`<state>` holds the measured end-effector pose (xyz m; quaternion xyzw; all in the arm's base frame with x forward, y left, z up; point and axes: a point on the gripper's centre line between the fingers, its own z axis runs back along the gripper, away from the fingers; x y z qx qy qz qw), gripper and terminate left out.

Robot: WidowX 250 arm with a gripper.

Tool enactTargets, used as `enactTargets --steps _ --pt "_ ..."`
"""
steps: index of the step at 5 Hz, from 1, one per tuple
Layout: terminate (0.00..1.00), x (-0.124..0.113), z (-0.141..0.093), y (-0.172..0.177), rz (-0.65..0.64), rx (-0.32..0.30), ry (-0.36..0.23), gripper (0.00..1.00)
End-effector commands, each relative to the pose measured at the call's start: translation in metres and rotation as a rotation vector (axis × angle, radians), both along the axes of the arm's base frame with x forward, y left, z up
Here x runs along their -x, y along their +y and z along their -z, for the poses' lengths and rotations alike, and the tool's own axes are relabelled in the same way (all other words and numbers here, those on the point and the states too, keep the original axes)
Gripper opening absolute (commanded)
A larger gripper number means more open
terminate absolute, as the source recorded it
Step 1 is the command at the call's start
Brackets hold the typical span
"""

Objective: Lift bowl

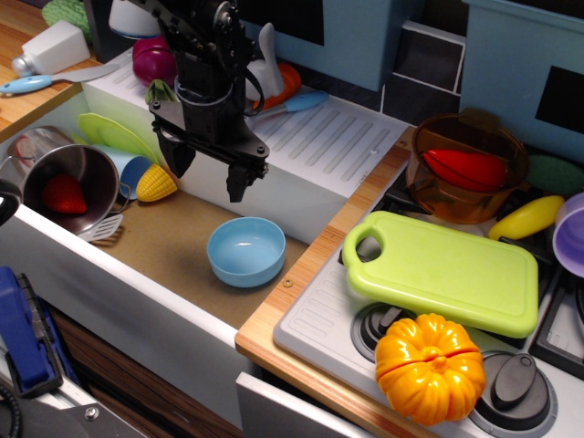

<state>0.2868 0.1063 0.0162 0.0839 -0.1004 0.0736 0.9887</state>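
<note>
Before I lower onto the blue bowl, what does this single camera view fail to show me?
- How high the gripper hangs above the light-blue bowl: one view, no depth.
- Bowl's outer far wall: hidden by its own rim.
- Metal pot: cut off by the left edge.
- Lilac cup: cut off by the right edge.

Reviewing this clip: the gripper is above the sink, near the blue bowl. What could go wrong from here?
1. The open gripper hangs up and to the left of the bowl, so a straight descent could miss the rim or clip it and skid the bowl.
2. The bowl looks smooth and thin-walled, so a pinch on its rim might slip.
3. The metal pot and toy corn lie close by on the left and could be bumped.
</note>
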Motion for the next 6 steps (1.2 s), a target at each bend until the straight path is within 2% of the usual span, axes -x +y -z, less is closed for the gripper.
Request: enactTargets --steps 1,3,6 --pt "0.0 0.0 0.0 0.0 0.0 0.0 0.0 1.0" --pt "0.0 -0.018 0.016 0.003 -0.072 0.014 0.023 1.0" --pt "0.0 0.0 0.057 0.008 -0.078 0.038 -0.006 1.0"
